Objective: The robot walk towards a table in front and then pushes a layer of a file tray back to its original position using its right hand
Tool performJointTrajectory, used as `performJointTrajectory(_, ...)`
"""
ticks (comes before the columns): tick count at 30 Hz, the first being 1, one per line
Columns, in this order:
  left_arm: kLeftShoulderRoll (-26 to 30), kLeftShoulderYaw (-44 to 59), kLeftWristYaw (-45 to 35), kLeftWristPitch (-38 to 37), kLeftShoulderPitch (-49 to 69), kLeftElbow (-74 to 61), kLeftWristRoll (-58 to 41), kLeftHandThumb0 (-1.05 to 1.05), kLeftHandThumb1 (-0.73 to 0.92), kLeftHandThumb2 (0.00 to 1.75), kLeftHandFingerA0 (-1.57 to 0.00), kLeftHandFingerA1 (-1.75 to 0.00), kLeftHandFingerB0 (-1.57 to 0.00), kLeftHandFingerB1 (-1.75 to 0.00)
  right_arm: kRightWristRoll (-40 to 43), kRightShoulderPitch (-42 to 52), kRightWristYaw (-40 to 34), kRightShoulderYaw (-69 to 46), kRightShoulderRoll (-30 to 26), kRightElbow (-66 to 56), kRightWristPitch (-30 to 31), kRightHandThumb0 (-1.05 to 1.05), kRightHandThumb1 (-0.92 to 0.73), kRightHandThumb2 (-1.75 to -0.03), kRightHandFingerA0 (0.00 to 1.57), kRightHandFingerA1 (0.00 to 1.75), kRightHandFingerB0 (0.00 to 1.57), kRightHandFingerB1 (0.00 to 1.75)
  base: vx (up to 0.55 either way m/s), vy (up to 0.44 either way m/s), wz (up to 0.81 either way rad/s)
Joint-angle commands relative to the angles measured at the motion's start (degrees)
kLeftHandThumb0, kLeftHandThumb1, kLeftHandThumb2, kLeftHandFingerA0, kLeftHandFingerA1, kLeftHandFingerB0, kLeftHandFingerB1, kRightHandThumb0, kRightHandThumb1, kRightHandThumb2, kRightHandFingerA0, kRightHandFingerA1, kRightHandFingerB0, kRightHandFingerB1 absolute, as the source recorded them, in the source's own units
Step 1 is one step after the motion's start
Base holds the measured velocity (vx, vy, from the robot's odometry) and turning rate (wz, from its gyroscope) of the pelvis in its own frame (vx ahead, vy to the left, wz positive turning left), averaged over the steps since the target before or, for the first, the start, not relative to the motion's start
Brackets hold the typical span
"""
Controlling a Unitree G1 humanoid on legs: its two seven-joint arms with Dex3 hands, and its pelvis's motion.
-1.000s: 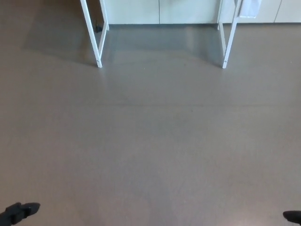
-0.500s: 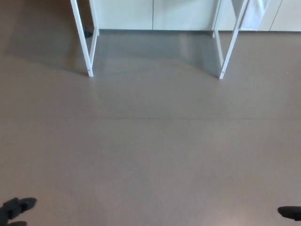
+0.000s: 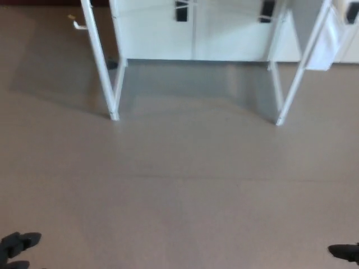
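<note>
Head view: bare brown floor (image 3: 185, 190), white bench legs (image 3: 104, 67) at twelve o'clock. Left hand (image 3: 15, 246) at seven, right hand (image 3: 345, 252) at five; finger state of both unclear.

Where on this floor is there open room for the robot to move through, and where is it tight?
The widest bare patch is the brown floor between the white table legs and the robot's left hand and right hand. The gap between the legs is also open. Behind it, the white cabinets close things off.

Head view looks steeply down at floor (image 3: 179, 190) before white table legs (image 3: 106, 73).
</note>
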Motion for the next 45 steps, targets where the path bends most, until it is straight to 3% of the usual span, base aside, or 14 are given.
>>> performJointTrajectory(1, 0.76, 0.17, 0.04, 0.3, 0.25, 0.37, 0.43, -0.35, 0.67, 0.67, -0.26, -0.39, -0.24, -0.36, 0.68, 0.46, 0.5, -0.35, -0.4, 0.09, 0.68, -0.49, -0.56, -0.88, 0.61, 0.67, 0.4, 0.55, 0.42, -0.061, 0.14)
performJointTrajectory(19, 0.7, 0.28, -0.16, 0.42, 0.11, 0.0, 0.22, -0.33, 0.67, 0.67, -0.3, -0.4, -0.26, -0.37, 0.59, 0.4, 0.35, -0.23, -0.22, -0.7, 2.27, -0.48, -0.56, -0.87, 0.63, 0.67, 0.4, 0.55, 0.42, 0.072, -0.11)
performJointTrajectory(21, 0.68, 0.11, -0.02, 0.16, 0.06, 0.31, 0.46, -0.27, 0.69, 0.6, -0.33, -0.38, -0.27, -0.34, 0.48, 0.64, 0.35, -0.19, -0.32, -0.65, 1.87, -0.48, -0.56, -0.87, 0.62, 0.67, 0.4, 0.55, 0.38, 0.072, 0.14)
performJointTrajectory(22, 0.74, -0.02, -0.11, 0.2, 0.06, 0.53, 0.56, -0.34, 0.67, 0.67, -0.3, -0.4, -0.26, -0.37, 0.47, 0.82, 0.41, -0.18, -0.36, -0.6, 1.85, -0.48, -0.56, -0.88, 0.61, 0.67, 0.39, 0.55, 0.4, -0.004, 0.17)
performJointTrajectory(33, 0.76, -0.48, -0.43, -0.16, 3.07, -0.52, 0.8, -0.35, 0.67, 0.68, -0.3, -0.4, -0.26, -0.37, 0.28, 3.1, 0.56, 0.12, -0.56, 0.55, 0.28, -0.49, -0.55, -0.88, 0.62, 0.67, 0.41, 0.55, 0.48, 0.022, 0.3)
performJointTrajectory(34, 0.87, -0.74, -0.29, -0.74, 3.91, -0.47, 1.11, -0.29, 0.69, 0.6, -0.37, -0.38, -0.29, -0.34, 0.28, 3.84, 0.57, 0.13, -0.52, 0.78, -0.09, -0.44, -0.69, -0.61, 0.68, 0.58, 0.46, 0.43, 0.5, 0.131, -0.03)
performJointTrajectory(38, 1.01, -1.59, -0.14, -1.68, 6.63, -0.33, 1.68, -0.29, 0.69, 0.6, -0.37, -0.38, -0.29, -0.34, 0.02, 6.92, 0.69, 0.37, -0.68, 0.93, -1.15, -0.44, -0.69, -0.61, 0.68, 0.58, 0.45, 0.42, 0.49, 0.157, -0.21)
performJointTrajectory(39, 0.94, -1.84, -0.21, -1.62, 8.0, -0.54, 1.75, -0.29, 0.69, 0.6, -0.38, -0.38, -0.28, -0.34, 0.38, 8.35, 0.99, 0.24, -0.49, 1.48, -1.87, -0.49, -0.55, -0.87, 0.62, 0.67, 0.4, 0.55, 0.48, 0.18, -0.25)
performJointTrajectory(43, 1.09, -3.14, 0.66, -4.52, 10.13, 1.82, 3.04, -0.31, 0.68, 0.6, -0.42, -0.4, -0.3, -0.35, 0.5, 11.93, 1.05, 0.28, -0.25, 2.29, -3.72, -0.49, -0.56, -0.88, 0.61, 0.66, 0.39, 0.54, 0.39, 0.206, -0.38)
performJointTrajectory(44, 1.09, -3.21, 0.73, -4.9, 10.41, 2.22, 2.94, -0.3, 0.68, 0.6, -0.43, -0.41, -0.3, -0.35, 0.67, 12.42, 1.08, 0.22, -0.08, 2.31, -3.82, -0.44, -0.69, -0.61, 0.68, 0.58, 0.45, 0.43, 0.37, 0.214, -0.47)
performJointTrajectory(45, 1.0, -3.16, 0.77, -4.83, 10.82, 2.21, 2.72, -0.3, 0.68, 0.6, -0.43, -0.41, -0.31, -0.35, 0.33, 12.77, 0.83, 0.38, -0.06, 2.46, -4.24, -0.48, -0.56, -0.87, 0.63, 0.67, 0.4, 0.56, 0.37, 0.202, -0.17)
